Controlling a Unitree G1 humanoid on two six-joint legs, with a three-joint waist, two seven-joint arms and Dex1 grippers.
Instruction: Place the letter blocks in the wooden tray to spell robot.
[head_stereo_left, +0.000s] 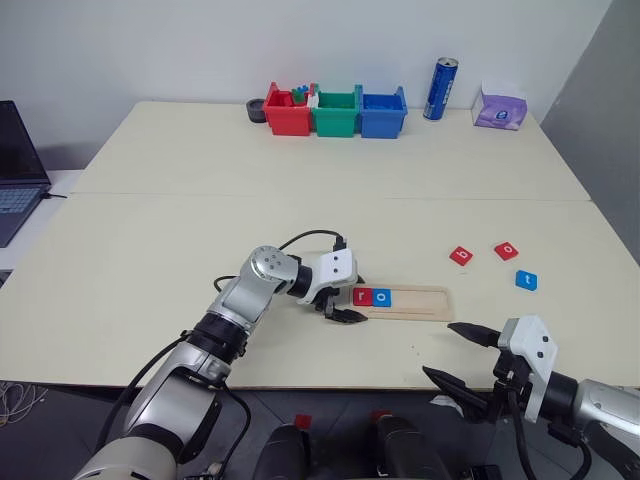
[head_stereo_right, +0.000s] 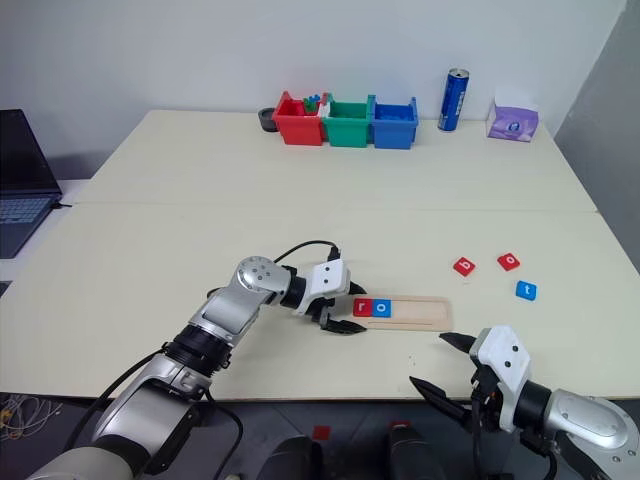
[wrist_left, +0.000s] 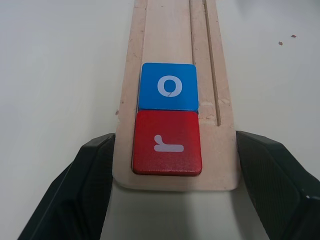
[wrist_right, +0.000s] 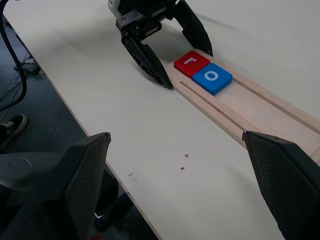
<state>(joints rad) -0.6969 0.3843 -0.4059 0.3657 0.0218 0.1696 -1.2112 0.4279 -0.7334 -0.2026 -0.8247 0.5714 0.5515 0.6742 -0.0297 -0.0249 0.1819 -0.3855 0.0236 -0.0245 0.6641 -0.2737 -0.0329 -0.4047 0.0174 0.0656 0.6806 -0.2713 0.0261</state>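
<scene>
Two tiles, red r and blue o, sit in my tray; left gripper holds its end by both sides, while right gripper hovers wide, empty.

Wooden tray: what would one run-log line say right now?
wooden tray: r, o placed | loose: b, o, t | left claw: closed on tray end | right claw: open

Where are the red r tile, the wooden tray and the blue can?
red r tile (wrist_left: 167, 143): left wrist view, tile's face.
wooden tray (head_stereo_left: 425, 302): left eye view, bare groove.
blue can (head_stereo_left: 440, 90): left eye view, can's side.
</scene>
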